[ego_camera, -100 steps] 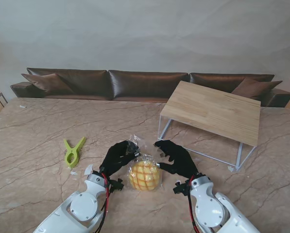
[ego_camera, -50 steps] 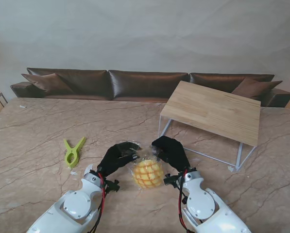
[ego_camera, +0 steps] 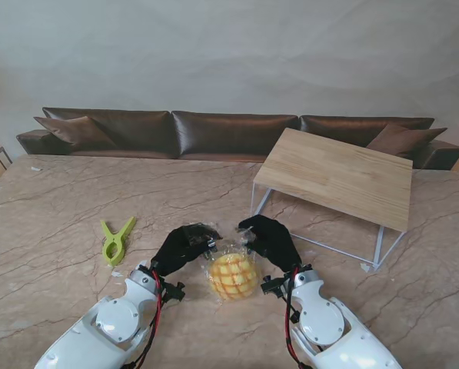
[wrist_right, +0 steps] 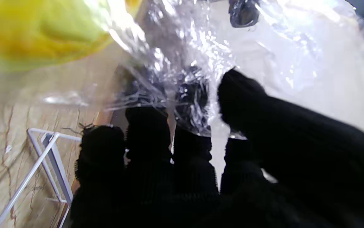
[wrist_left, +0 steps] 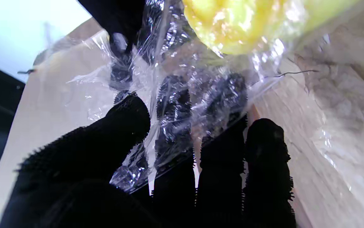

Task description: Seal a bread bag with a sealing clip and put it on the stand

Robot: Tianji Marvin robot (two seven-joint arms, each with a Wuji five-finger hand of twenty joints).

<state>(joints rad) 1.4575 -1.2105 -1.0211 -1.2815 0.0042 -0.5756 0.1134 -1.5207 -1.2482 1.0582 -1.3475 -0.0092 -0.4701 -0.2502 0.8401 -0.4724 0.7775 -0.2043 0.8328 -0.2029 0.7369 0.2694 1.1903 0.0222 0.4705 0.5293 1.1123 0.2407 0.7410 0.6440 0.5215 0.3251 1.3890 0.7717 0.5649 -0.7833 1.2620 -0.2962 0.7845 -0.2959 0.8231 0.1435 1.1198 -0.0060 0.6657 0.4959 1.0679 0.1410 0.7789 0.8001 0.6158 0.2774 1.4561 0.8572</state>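
While both hands work bag neck, marble table [ego_camera: 52, 207] carries everything. Wooden stand [ego_camera: 337, 175] waits far right of bag, top bare, likely final resting spot. Bread bag [ego_camera: 231, 273] sits near robot between hands, yellow bun inside, loose plastic bunched at far end, probably gathered for sealing. Left hand [ego_camera: 184, 246] and right hand [ego_camera: 269, 238] reach forward, palms down, fingers [wrist_left: 175, 104] pinching plastic film from either side. Green clip [ego_camera: 115, 240] lies untouched, well left of bag.
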